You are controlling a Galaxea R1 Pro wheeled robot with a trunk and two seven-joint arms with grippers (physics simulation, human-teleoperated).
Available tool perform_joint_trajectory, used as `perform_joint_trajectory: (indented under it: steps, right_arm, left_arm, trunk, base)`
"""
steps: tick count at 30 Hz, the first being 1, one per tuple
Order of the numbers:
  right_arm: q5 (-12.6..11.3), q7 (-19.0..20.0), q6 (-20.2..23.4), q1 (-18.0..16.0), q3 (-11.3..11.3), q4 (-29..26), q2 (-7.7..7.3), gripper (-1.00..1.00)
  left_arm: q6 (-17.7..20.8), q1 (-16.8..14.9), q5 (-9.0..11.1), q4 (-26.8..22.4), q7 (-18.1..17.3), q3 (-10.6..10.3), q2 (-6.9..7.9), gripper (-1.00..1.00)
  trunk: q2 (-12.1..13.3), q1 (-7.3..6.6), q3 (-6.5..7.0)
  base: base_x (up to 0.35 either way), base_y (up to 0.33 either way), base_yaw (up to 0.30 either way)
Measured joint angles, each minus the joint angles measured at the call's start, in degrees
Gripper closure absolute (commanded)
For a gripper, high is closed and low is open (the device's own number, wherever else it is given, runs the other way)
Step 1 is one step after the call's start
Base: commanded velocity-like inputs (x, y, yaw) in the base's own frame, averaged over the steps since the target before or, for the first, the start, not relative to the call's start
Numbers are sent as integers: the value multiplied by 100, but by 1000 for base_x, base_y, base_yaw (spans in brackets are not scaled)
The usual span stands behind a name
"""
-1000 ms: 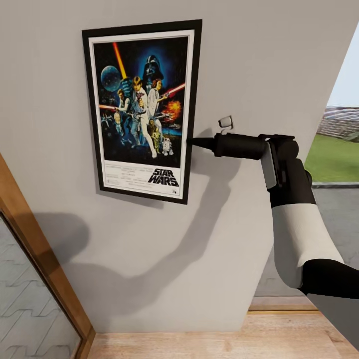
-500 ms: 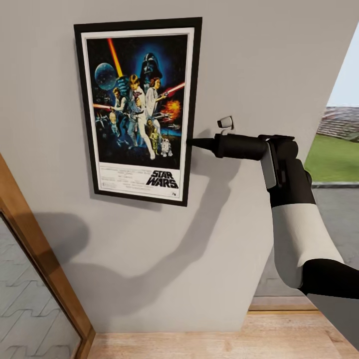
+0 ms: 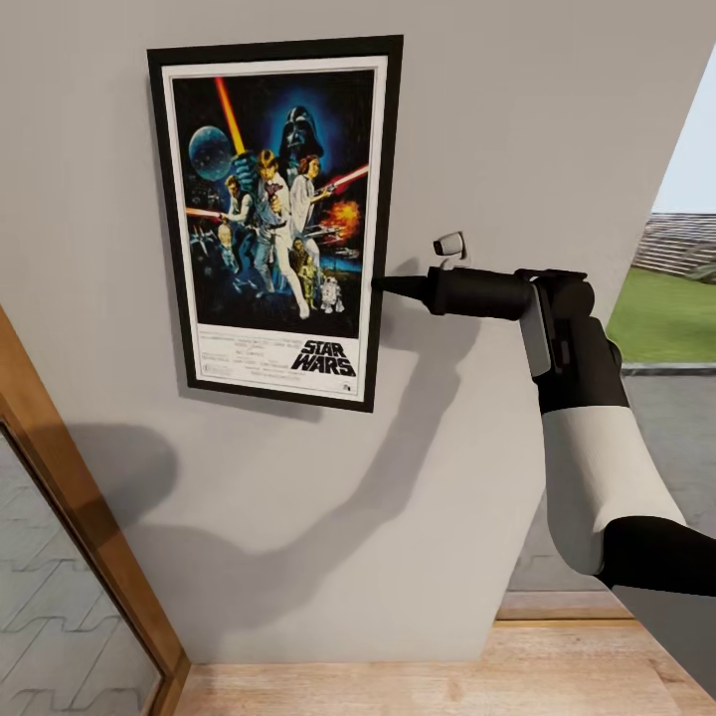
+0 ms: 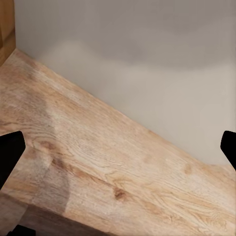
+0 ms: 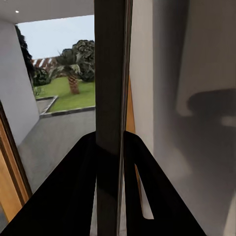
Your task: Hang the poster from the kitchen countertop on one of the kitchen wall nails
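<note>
Right hand [image 3: 383, 285] closed tight on the right edge of the poster [image 3: 278, 221], pinching the black frame between its dark fingers [image 5: 78, 191]; frame edge seen running straight through the grip. Left hand [image 4: 118, 147] spread wide, holding nothing, pointed down at the wooden floor [image 4: 98, 167] by the wall. Poster upright and held just off the grey wall [image 3: 517, 119], left of the right arm. "STAR WARS" readable at its lower right; smaller print beside it too fine to read.
</note>
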Motion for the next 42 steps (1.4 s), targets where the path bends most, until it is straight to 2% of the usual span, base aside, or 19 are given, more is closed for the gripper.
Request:
perform_joint_trajectory:
  steps: [42]
  right_arm:
    - [-1,0,0,0,0,3,0,100]
  left_arm:
    - [5,0,0,0,2,0,1,-100]
  trunk:
    - [0,-1,0]
  base:
    - [12,0,0]
